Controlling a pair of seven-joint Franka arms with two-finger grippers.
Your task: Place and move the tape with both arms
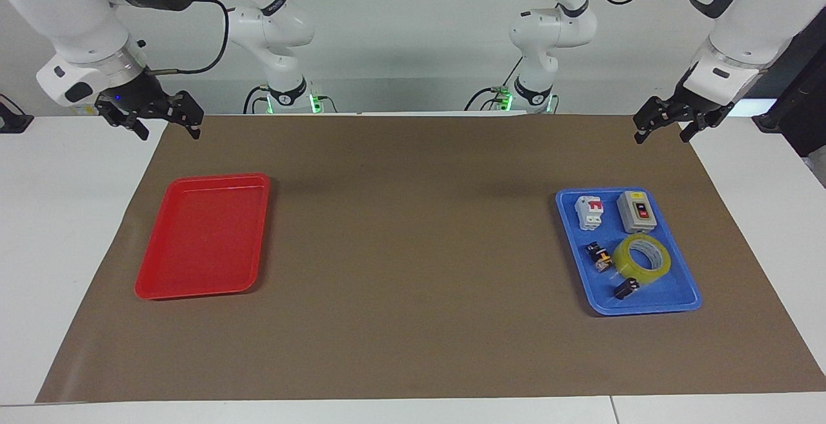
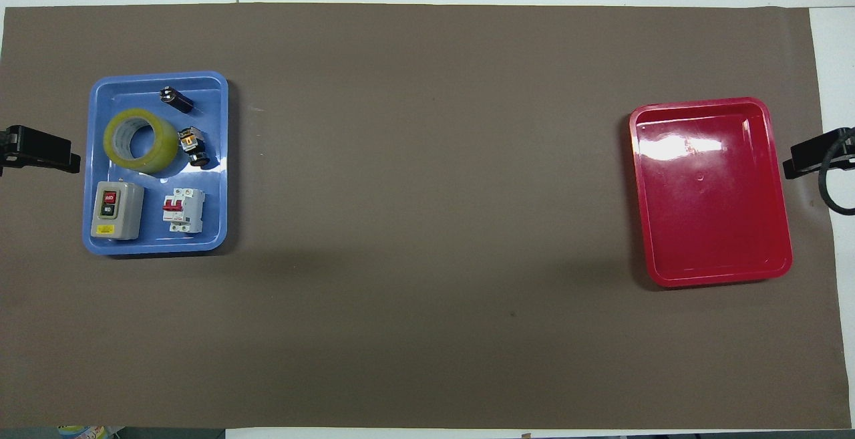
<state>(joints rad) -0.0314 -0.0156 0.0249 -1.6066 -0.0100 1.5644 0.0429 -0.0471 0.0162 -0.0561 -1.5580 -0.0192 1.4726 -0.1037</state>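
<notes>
One stiff, light tape (image 1: 641, 257) roll lies flat in the blue tray (image 1: 684, 298), best pinched across its wall through the core; both tools (image 1: 665, 126) (image 1: 152, 119) hover, fingers apart.

Two trays (image 1: 200, 237) (image 1: 684, 298), one tape (image 1: 642, 257), four electrical parts (image 1: 590, 212).

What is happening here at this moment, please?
Nothing is being handled yet. The tape lies flat in the blue tray toward the left arm's end of the table, beside a grey switch box, a white circuit breaker and two small black parts. The red tray at the right arm's end holds nothing. The left gripper and the right gripper hang open in the air, each near its own end.
</notes>
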